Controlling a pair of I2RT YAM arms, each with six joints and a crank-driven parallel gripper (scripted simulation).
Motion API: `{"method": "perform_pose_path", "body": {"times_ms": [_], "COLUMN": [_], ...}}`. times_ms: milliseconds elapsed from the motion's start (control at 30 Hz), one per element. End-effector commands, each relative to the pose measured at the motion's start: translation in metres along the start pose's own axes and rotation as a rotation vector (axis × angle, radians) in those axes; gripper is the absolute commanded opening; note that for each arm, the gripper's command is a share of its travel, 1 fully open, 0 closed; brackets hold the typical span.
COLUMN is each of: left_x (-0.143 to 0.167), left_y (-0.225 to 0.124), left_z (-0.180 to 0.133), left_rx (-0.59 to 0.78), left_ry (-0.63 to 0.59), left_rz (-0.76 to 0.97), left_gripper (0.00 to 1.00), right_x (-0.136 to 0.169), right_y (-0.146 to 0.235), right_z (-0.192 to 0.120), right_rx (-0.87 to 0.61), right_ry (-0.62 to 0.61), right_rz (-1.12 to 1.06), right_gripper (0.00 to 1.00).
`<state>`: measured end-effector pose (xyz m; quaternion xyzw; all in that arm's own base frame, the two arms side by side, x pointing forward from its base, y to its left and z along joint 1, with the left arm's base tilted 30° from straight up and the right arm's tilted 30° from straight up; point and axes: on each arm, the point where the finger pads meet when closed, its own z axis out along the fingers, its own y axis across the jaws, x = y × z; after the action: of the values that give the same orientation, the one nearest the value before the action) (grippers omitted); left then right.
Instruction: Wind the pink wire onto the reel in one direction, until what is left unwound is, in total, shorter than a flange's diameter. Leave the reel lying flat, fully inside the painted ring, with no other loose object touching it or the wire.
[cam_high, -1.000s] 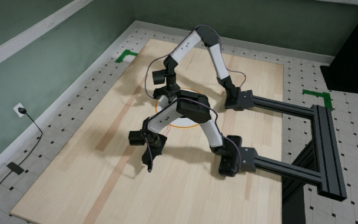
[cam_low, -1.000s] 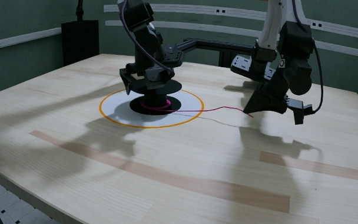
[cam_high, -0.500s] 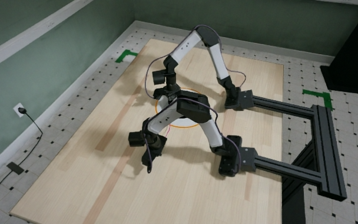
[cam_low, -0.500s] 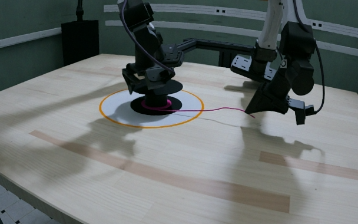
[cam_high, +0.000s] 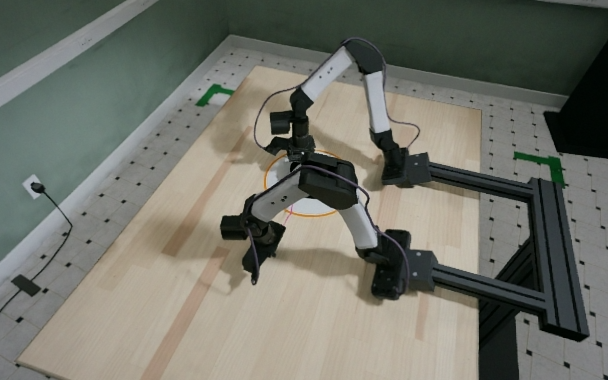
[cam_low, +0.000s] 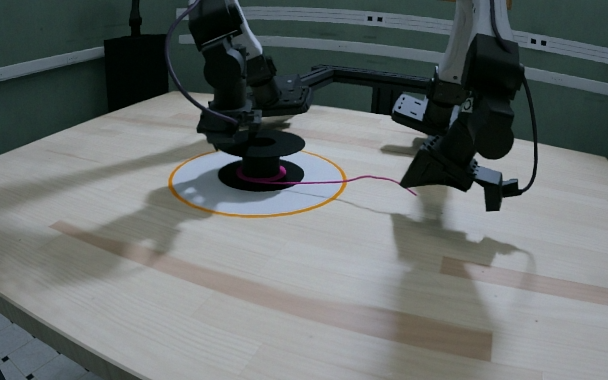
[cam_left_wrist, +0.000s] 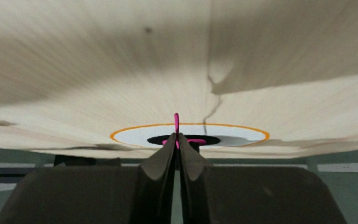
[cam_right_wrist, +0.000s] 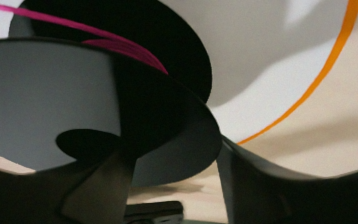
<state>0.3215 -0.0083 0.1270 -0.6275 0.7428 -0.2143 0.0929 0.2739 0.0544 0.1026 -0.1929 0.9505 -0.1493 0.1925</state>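
Black reel (cam_high: 294, 166) (cam_low: 261, 165) (cam_left_wrist: 159, 140) (cam_right_wrist: 55, 90), lying flat on white disc inside orange painted ring (cam_high: 268, 174) (cam_low: 345, 175) (cam_left_wrist: 267, 136) (cam_right_wrist: 320, 82), upper flange and lower flange both level. Pink wire (cam_high: 290, 215) (cam_low: 370, 176) (cam_left_wrist: 176, 122) (cam_right_wrist: 100, 32), partly coiled low on the core, with long unwound part going out over the ring, up to left gripper (cam_high: 282, 228) (cam_low: 406, 184) (cam_left_wrist: 177, 135). Left fingertips closed on this wire, with short free tip sticking out past them. Right gripper (cam_high: 300, 155) (cam_low: 239, 140) (cam_right_wrist: 171, 142) at the upper flange, fingers apart, one near the centre hole and one at the outer edge; cannot tell if really clamping. From above, much of reel and ring hidden behind left arm (cam_high: 327, 182) (cam_low: 492, 70); so, in the way of the view. No other loose object to see near reel or wire.

Under all this, pale wooden table (cam_high: 175, 320) (cam_low: 300, 290), with some reddish strips and soft shadows of arms. At one side, dark metal frame (cam_high: 560, 250) carrying both arms. Around, green walls (cam_high: 50, 150) (cam_low: 350, 90), tiled floor with small black squares, green tape corners, and black plug (cam_high: 37, 187) in white wall socket.
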Motion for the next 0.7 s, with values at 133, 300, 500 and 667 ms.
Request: {"method": "perform_pose_path", "body": {"times_ms": [133,300,500,667], "left_x": [0.024,0.035,0.029,0.022], "left_y": [-0.007,-0.005,-0.004,-0.005], "left_z": [0.008,0.019,0.019,0.013], "left_rx": [0.013,-0.016,-0.032,0.004], "left_ry": [0.031,0.092,0.142,0.161], "left_rz": [0.035,0.074,0.067,0.066], "left_gripper": [0.00,0.00,0.00,0.00], "right_x": [0.041,0.051,0.042,0.037], "right_y": [0.023,0.051,0.062,0.055], "right_z": [0.002,0.003,0.002,0.002], "right_rx": [-0.008,-0.020,-0.032,-0.022], "right_ry": [-0.029,-0.025,-0.018,-0.032], "right_rz": [0.581,0.868,1.123,1.420], "right_gripper": [0.58,0.58,0.58,0.58]}}
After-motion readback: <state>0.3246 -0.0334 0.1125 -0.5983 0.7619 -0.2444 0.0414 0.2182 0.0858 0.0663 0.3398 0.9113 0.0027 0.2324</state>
